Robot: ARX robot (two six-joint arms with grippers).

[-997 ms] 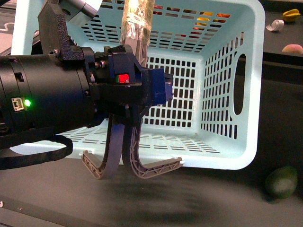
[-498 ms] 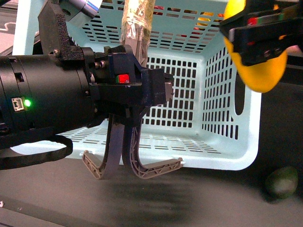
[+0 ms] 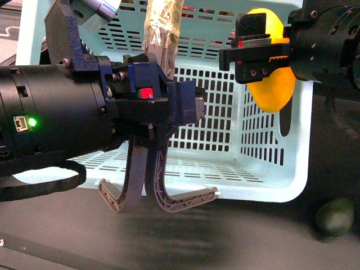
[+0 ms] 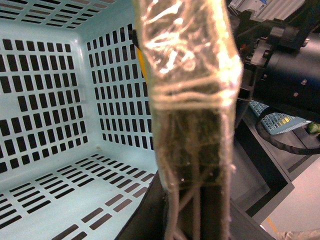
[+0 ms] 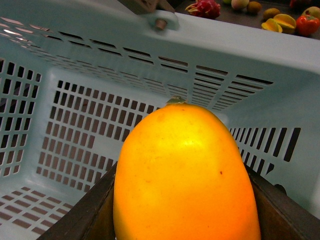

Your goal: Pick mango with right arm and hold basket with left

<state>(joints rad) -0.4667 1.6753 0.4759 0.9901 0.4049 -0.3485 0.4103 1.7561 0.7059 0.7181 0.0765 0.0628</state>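
Note:
The light turquoise basket [image 3: 270,194] fills the front view, tipped so its open side faces me. My left gripper [image 3: 185,109], on the bulky black arm with the green light, is shut on the basket's tape-wrapped handle [image 3: 163,25]; the left wrist view shows that handle [image 4: 190,100] close up, running into the jaws. The yellow-orange mango [image 3: 274,93] hangs at the basket's upper right wall, with my right gripper [image 3: 256,56] opening around it. In the right wrist view the mango [image 5: 185,175] sits between the dark fingers [image 5: 95,210], over the basket's inside [image 5: 225,50].
A dark green oval fruit [image 3: 334,216] lies on the dark table at the front right, beside the basket. Beyond the basket's far rim lie a dragon fruit [image 5: 205,7], cut yellow pieces [image 5: 280,22] and a red fruit [image 5: 306,24].
My right gripper has come in from the upper right with the mango and moved left, now over the basket's right wall. The left arm and basket have not moved.

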